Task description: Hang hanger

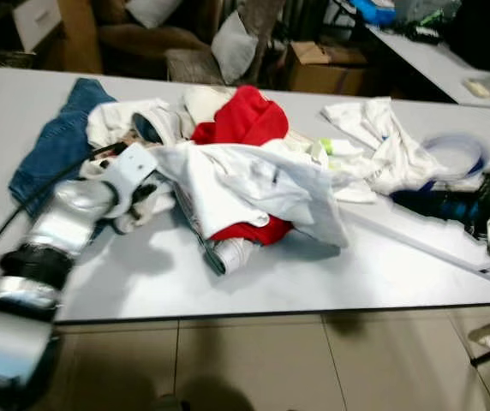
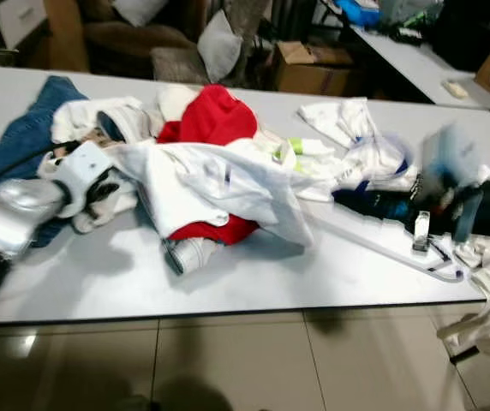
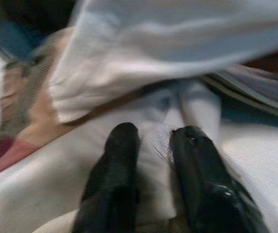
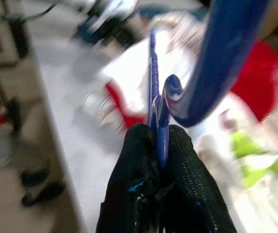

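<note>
A blue plastic hanger (image 4: 212,63) curves up in the right wrist view, and my right gripper (image 4: 159,141) is shut on its thin edge. In the eye views that arm is a blur (image 2: 459,184) over the table's right end. My left gripper (image 1: 145,193) is pushed into the left side of a clothes pile (image 1: 245,180). In its wrist view the fingers (image 3: 114,160) are parted over white cloth (image 3: 158,141). The hanger's long bar is held over the table beside the right arm.
The white table (image 1: 313,282) carries jeans (image 1: 56,145), a red garment (image 1: 245,120) and white shirts (image 1: 373,128). Tiled floor (image 1: 253,368) runs along the near edge. Behind are a sofa with cushions (image 1: 232,43), a cardboard box (image 1: 322,68) and a second table (image 1: 433,60).
</note>
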